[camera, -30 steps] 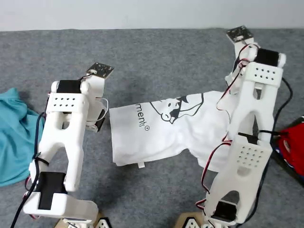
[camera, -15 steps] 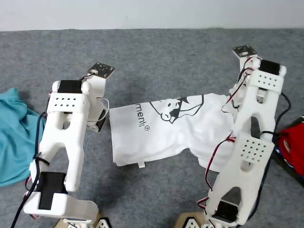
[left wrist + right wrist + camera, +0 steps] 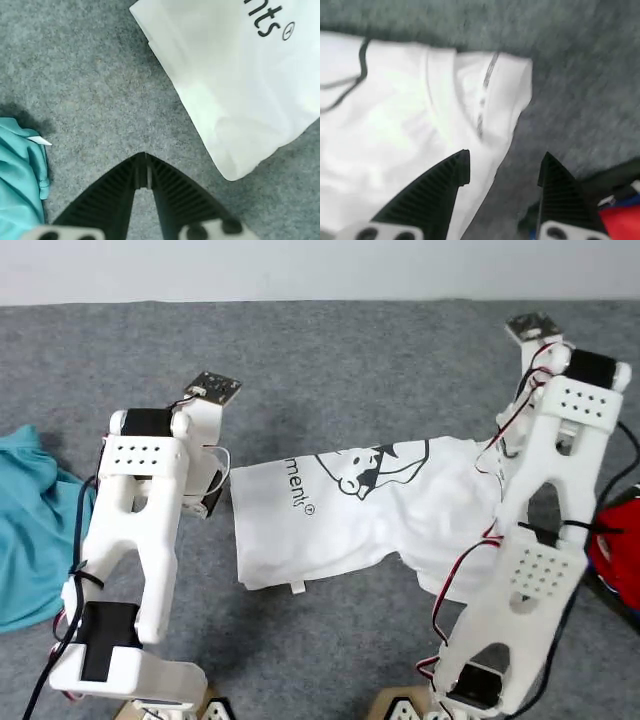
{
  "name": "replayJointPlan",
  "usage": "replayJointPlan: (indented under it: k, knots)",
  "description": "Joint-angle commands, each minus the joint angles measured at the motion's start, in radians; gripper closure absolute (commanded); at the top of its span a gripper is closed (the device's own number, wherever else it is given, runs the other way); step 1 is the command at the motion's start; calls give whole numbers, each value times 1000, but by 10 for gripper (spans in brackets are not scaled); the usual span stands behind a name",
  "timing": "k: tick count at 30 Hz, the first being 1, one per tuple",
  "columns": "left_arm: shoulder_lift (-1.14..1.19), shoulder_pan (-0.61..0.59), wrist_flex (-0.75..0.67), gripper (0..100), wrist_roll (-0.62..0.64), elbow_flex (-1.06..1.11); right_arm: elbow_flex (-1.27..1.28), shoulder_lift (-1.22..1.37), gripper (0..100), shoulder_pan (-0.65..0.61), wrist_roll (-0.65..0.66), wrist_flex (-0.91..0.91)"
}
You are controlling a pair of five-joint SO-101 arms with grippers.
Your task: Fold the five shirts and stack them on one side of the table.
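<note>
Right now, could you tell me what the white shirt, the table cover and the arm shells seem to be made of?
White shirt: thin knit fabric, probably cotton, matte; it creases softly and bears a black print. Table cover: grey felt or low-pile carpet, going by its fuzzy speckled nap. Arm shells: rigid white plastic, matte, possibly printed.

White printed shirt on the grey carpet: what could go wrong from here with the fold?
The right gripper, open over the folded edge of the white printed shirt, might pinch several layers. The left gripper is shut beside the corner, so one-sided pulling could drag the shirt toward the red cloth.
</note>
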Motion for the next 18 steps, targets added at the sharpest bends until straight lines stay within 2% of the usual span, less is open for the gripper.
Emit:
replayJointPlan:
  k: [1, 4, 10, 14, 18]
  knots:
    - [-49, -5, 6, 996, 8, -10, 198, -208, 768, 15, -5, 42]
    - [-49, -5, 6, 996, 8, -12, 385, -348, 776, 8, -9, 41]
    - [-49, -15, 6, 996, 8, -48, 741, -616, 895, -44, -9, 41]
    - [-43, -64, 11, 996, 9, -62, 974, -745, 897, -84, -12, 25]
    - [-41, -114, 14, 996, 9, -59, 1166, -792, 898, -84, -14, -85]
